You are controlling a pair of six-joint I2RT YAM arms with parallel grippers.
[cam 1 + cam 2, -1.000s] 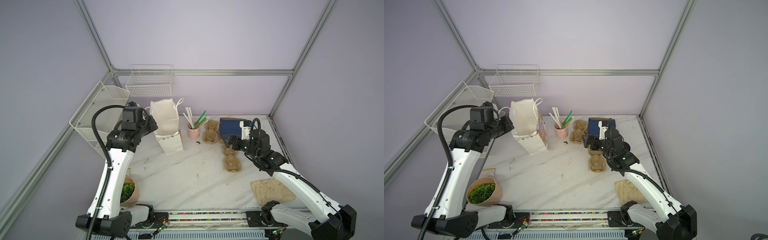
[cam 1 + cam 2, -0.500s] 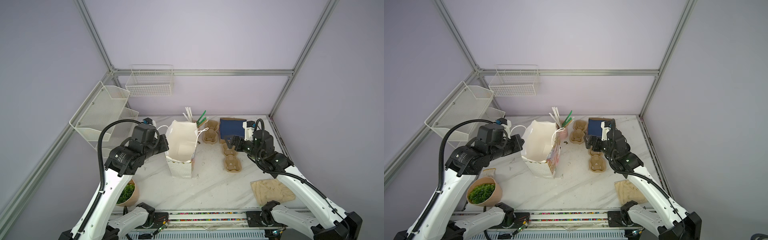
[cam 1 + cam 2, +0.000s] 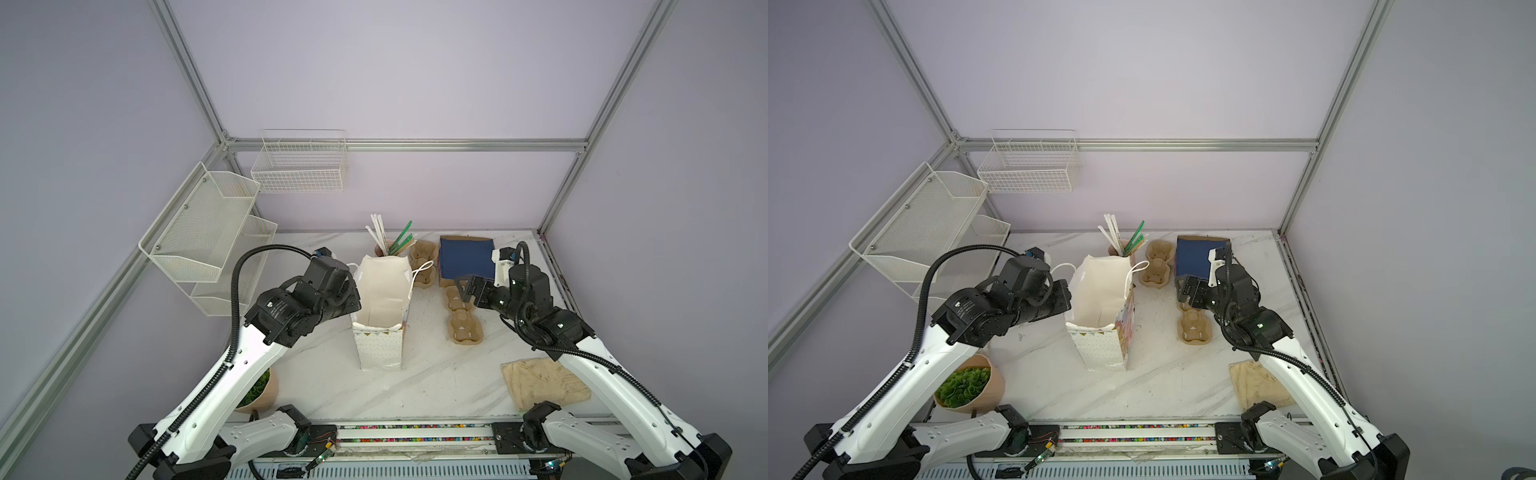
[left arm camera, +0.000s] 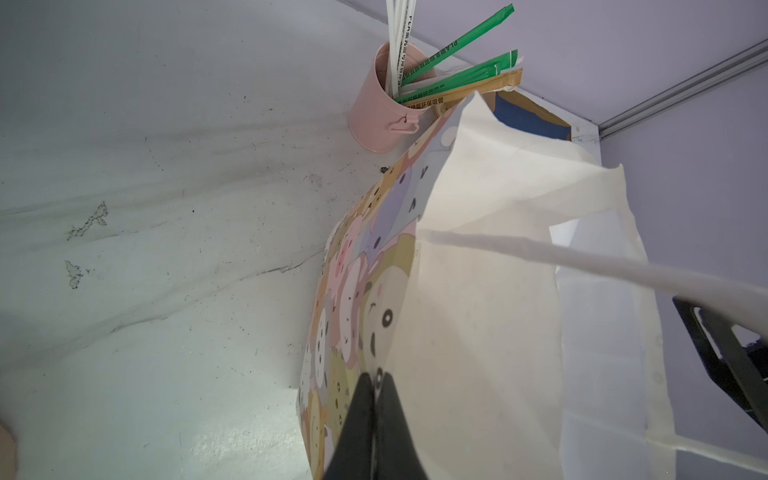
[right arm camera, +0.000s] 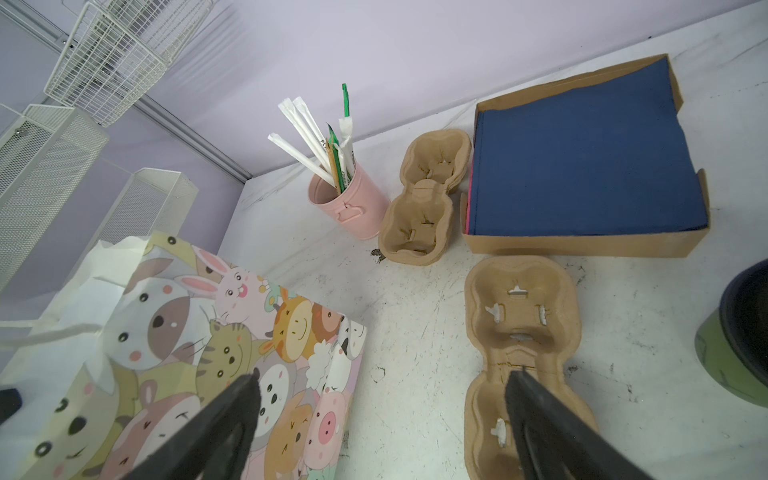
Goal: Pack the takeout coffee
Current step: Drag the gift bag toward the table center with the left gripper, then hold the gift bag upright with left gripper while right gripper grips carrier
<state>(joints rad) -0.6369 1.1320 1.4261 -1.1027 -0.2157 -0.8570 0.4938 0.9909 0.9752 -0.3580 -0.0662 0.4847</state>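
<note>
Gripping: left gripper [image 4: 376,380] is pinching its fingers tight on the top edge of the cartoon-animal paper bag [image 3: 380,345], which is standing upright mid-table with its mouth gaping.
Right gripper [image 5: 381,380]: is hovering spread wide and empty above the nearer pulp cup tray [image 5: 523,316].
Takeout coffee [image 5: 731,357]: is apparently sitting on the marble table [image 3: 436,374] just beside that tray. Only its black lid and olive-green side are showing, at the edge of the right wrist view; the right arm is hiding it in both top views.
Progress: early, by my judgement. The bag is being held ready, while the cup is lying outside both bag and tray, ungrasped.
Remaining: grasping the cup and lowering it into the bag.
</note>
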